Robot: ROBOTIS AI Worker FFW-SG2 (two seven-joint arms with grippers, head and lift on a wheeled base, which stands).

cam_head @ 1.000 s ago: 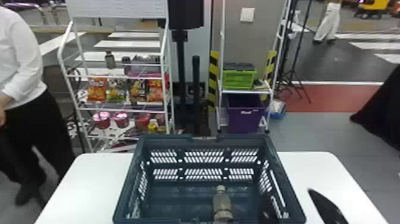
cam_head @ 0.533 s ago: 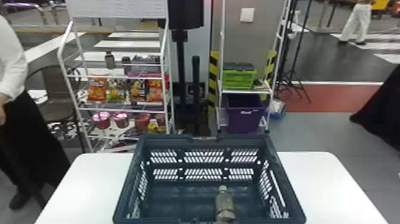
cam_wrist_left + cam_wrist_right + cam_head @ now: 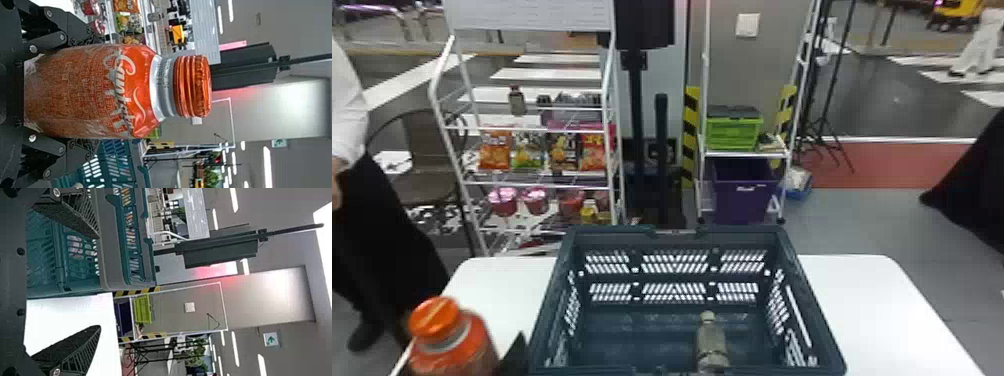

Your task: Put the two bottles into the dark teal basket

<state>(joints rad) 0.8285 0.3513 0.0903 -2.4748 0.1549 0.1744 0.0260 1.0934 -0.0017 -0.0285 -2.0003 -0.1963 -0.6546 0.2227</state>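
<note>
Teal basket (image 3: 742,241) holds one bottle (image 3: 712,342), left fingers (image 3: 516,356) an orange bottle (image 3: 454,347), right fingers (image 3: 72,350) wide.

Before me stands a white table (image 3: 874,305) with rounded far corners; the dark teal basket (image 3: 612,240) sits upright on it.

A wire rack (image 3: 536,184) holds snack bags (image 3: 495,150); a lime-green crate (image 3: 733,131) sits above a purple bin (image 3: 744,191); a tripod (image 3: 824,100) stands near.
</note>
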